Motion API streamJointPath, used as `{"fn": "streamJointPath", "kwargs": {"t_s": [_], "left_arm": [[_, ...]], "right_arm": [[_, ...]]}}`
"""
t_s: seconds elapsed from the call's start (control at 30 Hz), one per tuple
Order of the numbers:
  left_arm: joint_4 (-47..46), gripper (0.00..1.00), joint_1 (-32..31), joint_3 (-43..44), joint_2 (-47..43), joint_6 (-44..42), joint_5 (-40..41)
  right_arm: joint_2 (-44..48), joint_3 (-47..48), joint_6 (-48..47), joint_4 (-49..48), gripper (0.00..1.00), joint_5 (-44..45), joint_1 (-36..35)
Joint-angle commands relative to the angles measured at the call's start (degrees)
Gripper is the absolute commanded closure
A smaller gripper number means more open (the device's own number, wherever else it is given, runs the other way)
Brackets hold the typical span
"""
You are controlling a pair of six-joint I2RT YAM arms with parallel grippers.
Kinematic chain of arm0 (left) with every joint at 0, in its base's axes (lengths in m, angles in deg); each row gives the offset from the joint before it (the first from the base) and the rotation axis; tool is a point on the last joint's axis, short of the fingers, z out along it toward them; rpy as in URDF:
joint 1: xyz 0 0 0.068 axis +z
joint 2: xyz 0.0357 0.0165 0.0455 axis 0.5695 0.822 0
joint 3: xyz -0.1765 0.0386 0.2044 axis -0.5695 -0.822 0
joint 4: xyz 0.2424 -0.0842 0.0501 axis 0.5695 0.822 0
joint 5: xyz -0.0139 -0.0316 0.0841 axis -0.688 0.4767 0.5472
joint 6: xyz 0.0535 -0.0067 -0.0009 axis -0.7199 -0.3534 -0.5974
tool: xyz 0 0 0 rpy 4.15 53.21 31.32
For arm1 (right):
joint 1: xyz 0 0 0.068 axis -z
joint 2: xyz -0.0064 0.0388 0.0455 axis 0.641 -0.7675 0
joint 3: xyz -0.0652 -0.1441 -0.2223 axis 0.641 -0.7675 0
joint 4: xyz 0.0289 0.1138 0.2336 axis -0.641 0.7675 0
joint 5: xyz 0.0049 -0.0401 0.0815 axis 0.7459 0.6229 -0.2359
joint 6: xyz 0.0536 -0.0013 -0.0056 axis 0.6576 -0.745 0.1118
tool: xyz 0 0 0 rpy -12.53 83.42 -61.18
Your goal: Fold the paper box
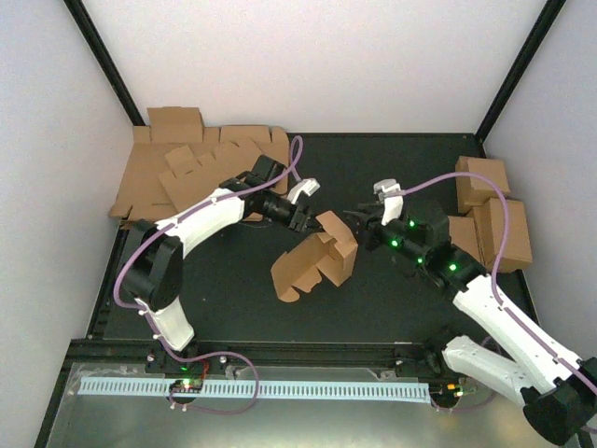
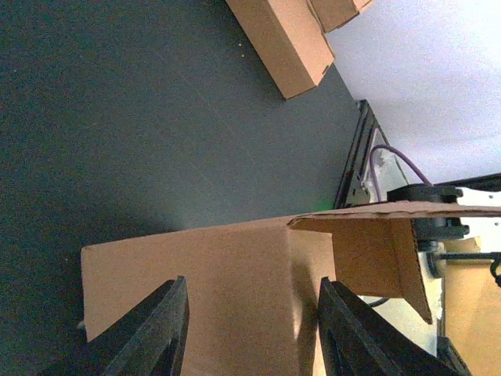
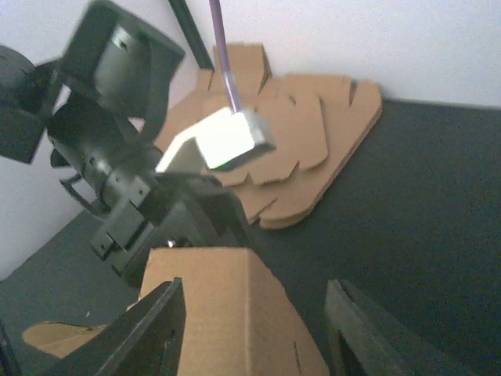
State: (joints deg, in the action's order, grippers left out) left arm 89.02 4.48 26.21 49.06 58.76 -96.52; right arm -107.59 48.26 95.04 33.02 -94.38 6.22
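Left arm [image 1: 177,252]: rises from its base at the near edge of the tabletop [image 1: 392,308], elbow bent, white forearm running away and toward the middle. Right arm [image 1: 494,313]: base at the near right corner, links stretched low and diagonal toward the centre.

Paper box [image 1: 312,263]: middle of the tabletop, between the two wrists. Plain brown die-cut cardboard, partly folded; a rounded flap trails on the mat on its near left side, and taller creased panels stand on its far right side. Lid flaps not closed.

Left gripper [image 1: 306,222]: at the far left side of the box, pointing down and right. Wrist view: fingers [image 2: 153,337] about half apart, a broad creased panel filling the gap and running past both. Cannot tell whether they pinch it.

Right gripper [image 1: 359,224]: at the far right corner of the box, facing the left one. Jaws apart, straddling a folded corner; one finger [image 3: 153,333] overlaps the cardboard, the other stands just clear. No grip.

Right edge: folded boxes [image 1: 490,210]. Far left corner: heap of flat blanks [image 1: 187,163]
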Motion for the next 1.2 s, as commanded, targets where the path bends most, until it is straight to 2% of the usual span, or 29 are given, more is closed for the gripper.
{"fn": "streamJointPath", "kwargs": {"t_s": [0.0,0.2,0.27,0.5,0.8,0.83,0.9,0.93,1.17], "left_arm": [[-1.56,0.52,-0.48,-0.59,-2.83,0.89,-0.48],[-4.48,0.52,-0.50,-1.74,-4.04,2.96,-1.44],[-5.11,0.53,-0.47,-2.09,-4.33,3.53,-1.57],[-5.38,0.54,-0.48,-2.99,-4.53,3.85,-1.05],[-5.51,0.54,-0.52,-3.20,-4.50,4.07,-0.90],[-5.53,0.54,-0.51,-3.20,-4.41,4.01,-0.91],[-5.34,0.54,-0.51,-3.20,-4.31,3.96,-0.92],[-5.30,0.55,-0.51,-3.24,-4.28,3.92,-0.94],[-5.10,0.57,-0.56,-3.46,-4.28,3.55,-1.00]], "right_arm": [[-1.17,-0.21,0.01,1.60,0.51,-5.68,0.20],[-2.96,-0.82,-3.00,3.85,0.54,-13.29,0.25],[-3.63,-1.15,-3.79,4.88,0.54,-13.58,0.21],[-5.69,-2.62,-5.13,5.22,0.64,-16.09,0.16],[-6.05,-2.39,-7.42,6.60,0.65,-16.48,0.16],[-5.45,-2.20,-7.70,6.79,0.63,-15.73,0.14],[-3.66,-1.98,-8.08,6.83,0.46,-13.37,0.15],[-2.77,-1.82,-8.30,6.77,0.42,-12.10,0.11],[-0.16,1.29,-8.46,7.88,0.42,-2.06,0.21]]}}
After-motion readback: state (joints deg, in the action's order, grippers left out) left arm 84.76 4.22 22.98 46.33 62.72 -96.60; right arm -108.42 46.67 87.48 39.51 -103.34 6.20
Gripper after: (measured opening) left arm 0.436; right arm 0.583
